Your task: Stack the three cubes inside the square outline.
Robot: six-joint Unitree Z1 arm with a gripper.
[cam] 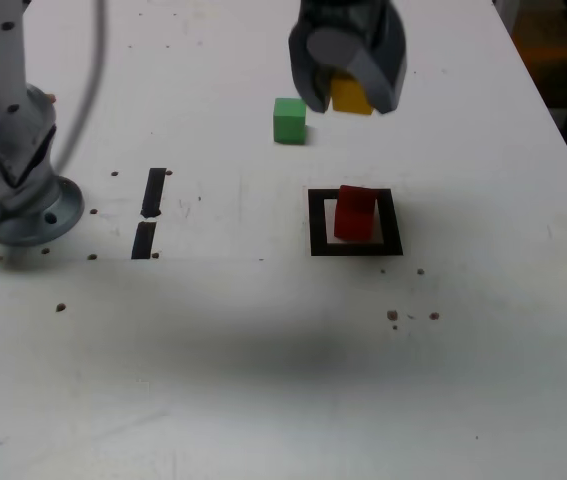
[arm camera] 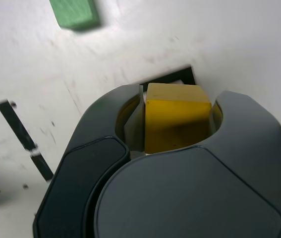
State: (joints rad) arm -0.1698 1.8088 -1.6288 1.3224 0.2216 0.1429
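- Cubes first: all three look like small, rigid, plain blocks, and I'd judge them light and hard-faced, with nothing fragile about them but likely a bit slick on the flat sides.
- The sensible hold, to my eye, is across two opposite flat faces near the middle, leaving the underside free so a block can sit flush on another.
- The gripper (cam: 351,92) is closed down narrow on the yellow cube (cam: 352,95); in the wrist view the yellow cube (arm camera: 177,123) sits squarely between the dark jaws, a face against each side, with its front end sticking out past them.
- It looks lifted clear of the table (cam: 483,330), though the exact height is hard to read.
- The green cube (cam: 289,120) rests on the table just beside the gripper, toward the exterior view's left, not touching it.
- The red cube (cam: 355,213) sits inside the square outline (cam: 315,222), nearer the camera than the gripper and a little apart from it.
- Placing yellow on red will, I'd guess, want a level, centred descent; an off-centre release could tip such a light block.
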